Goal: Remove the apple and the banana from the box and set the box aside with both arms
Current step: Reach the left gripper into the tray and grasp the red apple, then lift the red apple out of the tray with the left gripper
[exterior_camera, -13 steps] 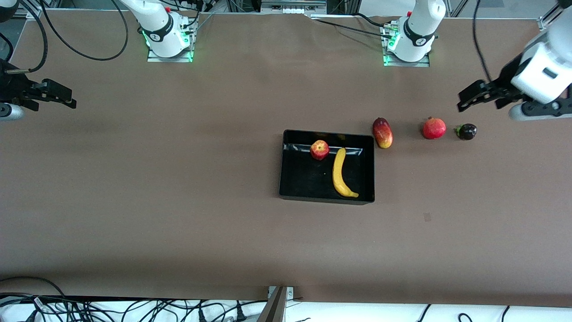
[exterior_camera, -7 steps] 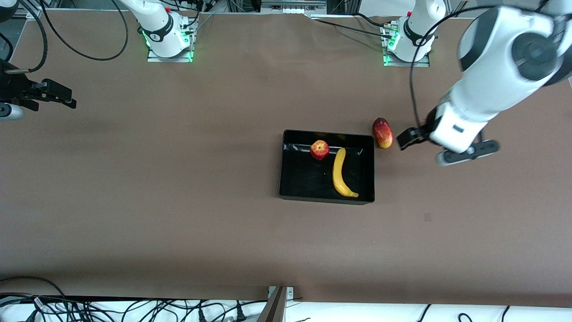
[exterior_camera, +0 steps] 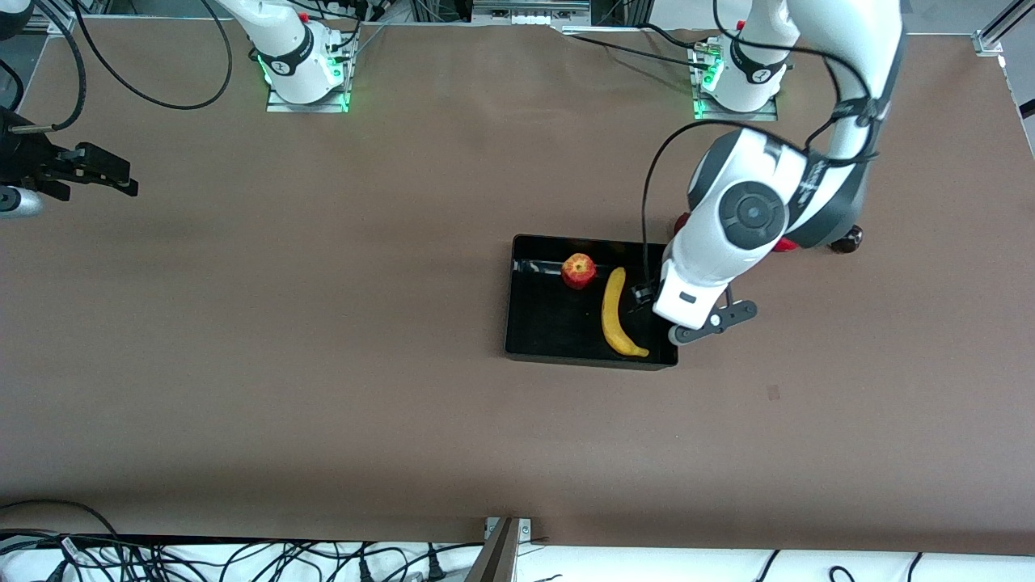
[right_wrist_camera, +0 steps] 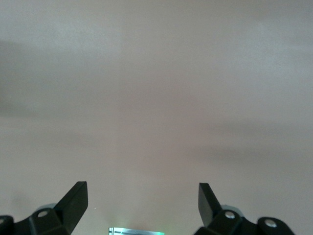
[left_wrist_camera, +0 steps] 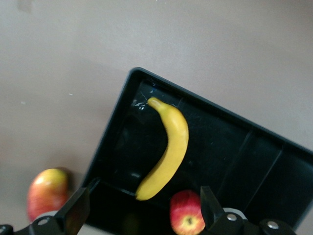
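- The box (exterior_camera: 566, 323) sits on the desk (exterior_camera: 323, 364) near its middle, somewhat toward the left arm's end — a shallow glossy black tray with raised walls.
- Inside it lie two fruits: the apple (exterior_camera: 579, 271) by the wall farthest from the front camera, and the banana (exterior_camera: 616, 314) beside it, reaching down to the nearest wall; the two lie close together, and whether they touch I cannot tell.
- The left gripper (left_wrist_camera: 142, 208) hangs over the end of the box nearest the left arm's side, its fingers (left_wrist_camera: 76, 211) spread wide with nothing between them; the left wrist view looks down on the banana (left_wrist_camera: 167, 148) and apple (left_wrist_camera: 187, 218).
- A mango (left_wrist_camera: 47, 191) lies on the desk just outside the box wall.
- The right gripper (right_wrist_camera: 142, 203) waits at the right arm's end of the desk — wide open and empty over bare desk.
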